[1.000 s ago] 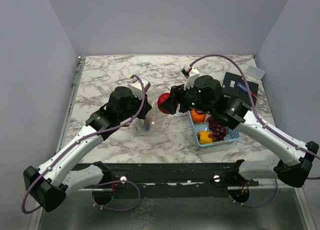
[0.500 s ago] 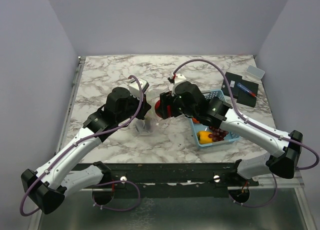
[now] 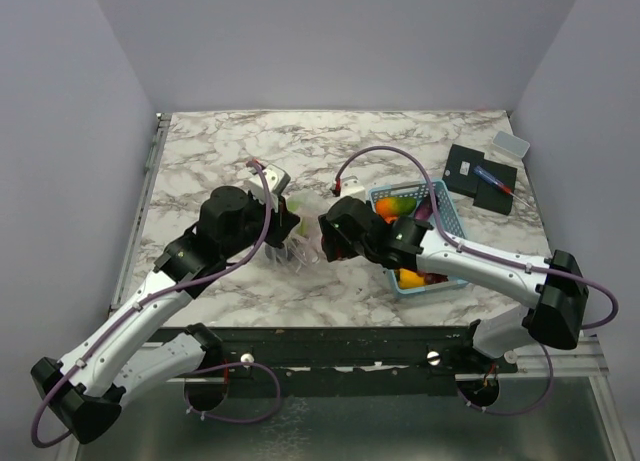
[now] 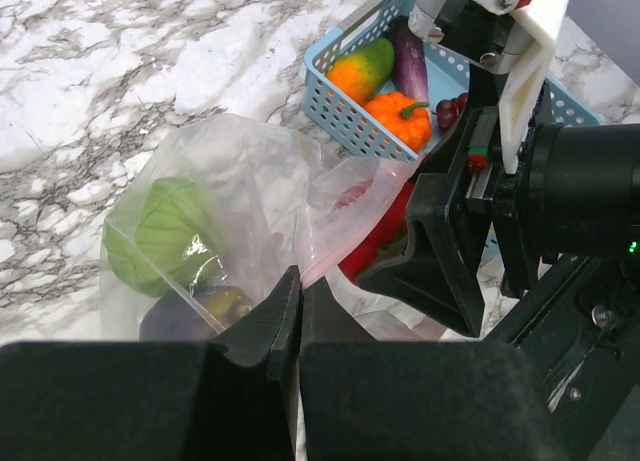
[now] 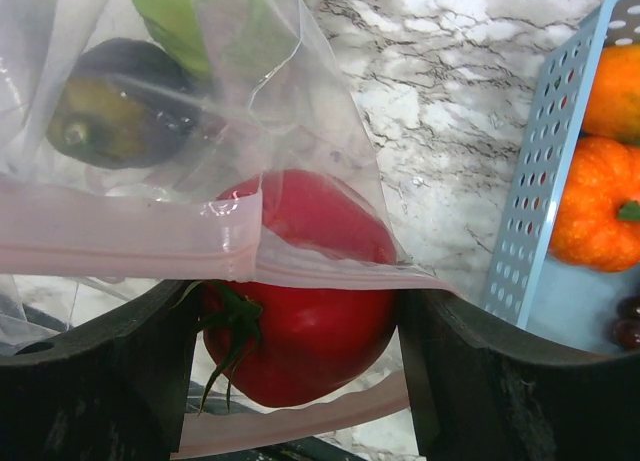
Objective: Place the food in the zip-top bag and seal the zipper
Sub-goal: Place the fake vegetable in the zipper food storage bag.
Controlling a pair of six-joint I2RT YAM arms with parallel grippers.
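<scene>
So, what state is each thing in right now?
zip-top bag, open
zipper, unsealed
cabbage, inside the bag
tomato, partway through the bag mouth
left tool, shut on the bag's lip
right tool, gripping the tomato
basket, holding produce

Crinkly clear plastic bag [image 5: 290, 111], glossy smooth tomato [image 5: 310, 321], marble-patterned tabletop [image 5: 440, 101].

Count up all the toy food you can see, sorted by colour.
Green: 1, cabbage
Red: 1, tomato
Orange: 2, pumpkin, orange-green fruit
Yellow: 1, pepper
Purple: 3, eggplant, grapes, dark piece in the bag
Total: 8
</scene>
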